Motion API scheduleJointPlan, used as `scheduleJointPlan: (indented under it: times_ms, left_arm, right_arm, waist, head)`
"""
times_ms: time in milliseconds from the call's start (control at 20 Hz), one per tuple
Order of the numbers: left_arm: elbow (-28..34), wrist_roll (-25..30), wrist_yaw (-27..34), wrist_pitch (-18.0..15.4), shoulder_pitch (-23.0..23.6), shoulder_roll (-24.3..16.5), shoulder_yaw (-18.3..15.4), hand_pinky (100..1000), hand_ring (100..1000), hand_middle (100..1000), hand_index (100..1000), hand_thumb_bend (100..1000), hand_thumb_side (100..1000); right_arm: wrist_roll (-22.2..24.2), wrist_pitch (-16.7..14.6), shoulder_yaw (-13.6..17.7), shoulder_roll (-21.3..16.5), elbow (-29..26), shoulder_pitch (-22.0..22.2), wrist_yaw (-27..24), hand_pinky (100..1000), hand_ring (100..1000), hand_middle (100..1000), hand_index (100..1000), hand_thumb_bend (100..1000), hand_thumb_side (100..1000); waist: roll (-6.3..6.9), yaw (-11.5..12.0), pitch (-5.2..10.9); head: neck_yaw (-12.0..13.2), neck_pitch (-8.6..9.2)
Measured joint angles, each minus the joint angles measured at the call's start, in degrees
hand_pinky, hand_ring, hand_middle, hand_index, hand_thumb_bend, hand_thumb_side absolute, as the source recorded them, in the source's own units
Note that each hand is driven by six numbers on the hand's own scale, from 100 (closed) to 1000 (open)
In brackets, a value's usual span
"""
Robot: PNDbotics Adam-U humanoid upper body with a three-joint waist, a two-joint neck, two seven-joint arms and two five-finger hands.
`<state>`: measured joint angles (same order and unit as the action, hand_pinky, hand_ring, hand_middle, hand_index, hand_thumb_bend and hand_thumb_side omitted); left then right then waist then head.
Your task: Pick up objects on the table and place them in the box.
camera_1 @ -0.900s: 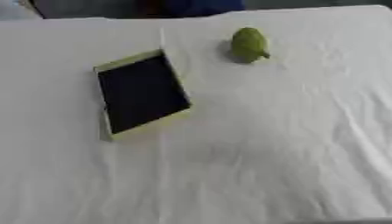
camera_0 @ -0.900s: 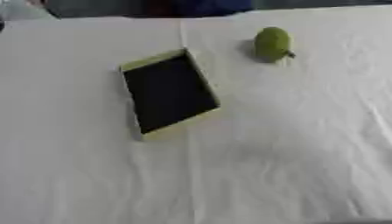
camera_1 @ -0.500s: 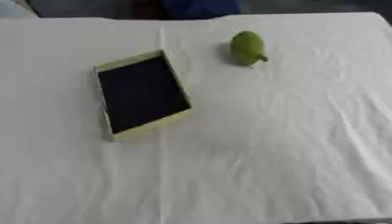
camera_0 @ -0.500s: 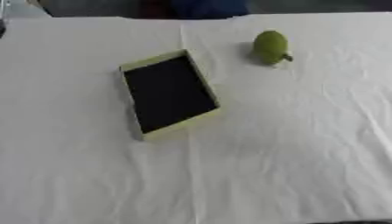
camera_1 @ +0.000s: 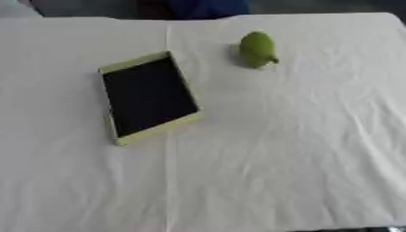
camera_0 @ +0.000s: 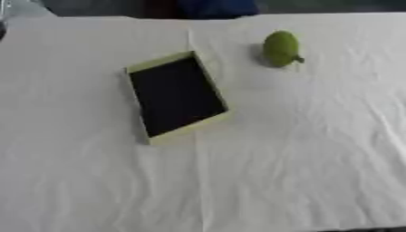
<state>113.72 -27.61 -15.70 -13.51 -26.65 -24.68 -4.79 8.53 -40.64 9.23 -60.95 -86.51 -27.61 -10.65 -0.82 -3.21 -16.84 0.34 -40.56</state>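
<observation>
Nothing has moved: 1 green fruit [camera_0: 281, 48], 1 box [camera_0: 176, 96], no robot hand visible.

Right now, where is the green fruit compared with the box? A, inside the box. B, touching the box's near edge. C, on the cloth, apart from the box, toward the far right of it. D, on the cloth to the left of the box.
C: the green fruit lies on the white cloth, clear of the dark-lined box, beyond and right of it.

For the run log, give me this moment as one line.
green fruit: on white cloth, far right of centre | box: left of fruit, apart from it, dark inside, nothing visible in it | hands: neither in view
</observation>
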Motion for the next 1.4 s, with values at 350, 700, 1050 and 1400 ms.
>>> scheduleJointPlan:
  times_ms: [350,700,1050,1400]
  left_arm:
    - [0.0,0.3,0.1,0.2,0.2,0.0,0.1,724,691,660,822,532,100]
    - [0.0,0.6,0.2,0.1,0.3,0.0,0.4,724,691,660,817,531,100]
    - [0.0,0.7,0.2,0.1,0.4,0.0,0.4,723,690,659,813,531,100]
    - [0.0,1.0,0.4,0.1,0.4,0.0,0.7,723,690,659,810,529,100]
  right_arm:
    - [3.5,-5.0,-7.3,-2.2,12.1,-8.9,9.9,845,901,883,926,100,359]
    - [8.7,-8.6,-13.0,-0.7,19.8,-15.5,17.9,861,922,870,914,100,306]
    - [12.5,-4.8,-16.6,1.2,21.1,-18.2,21.6,866,928,879,913,103,240]
    - [16.7,-0.6,-19.3,2.8,21.2,-21.5,24.5,877,938,895,923,337,206]
  waist:
    - [-0.11,0.5,0.07]
    - [-0.24,0.6,0.2]
    - [-0.22,0.5,0.39]
    - [-0.46,0.4,0.78]
  head:
    - [-0.6,-0.01]
    - [-1.0,-0.01]
    - [-1.2,0.0]
    - [-1.3,-0.13]
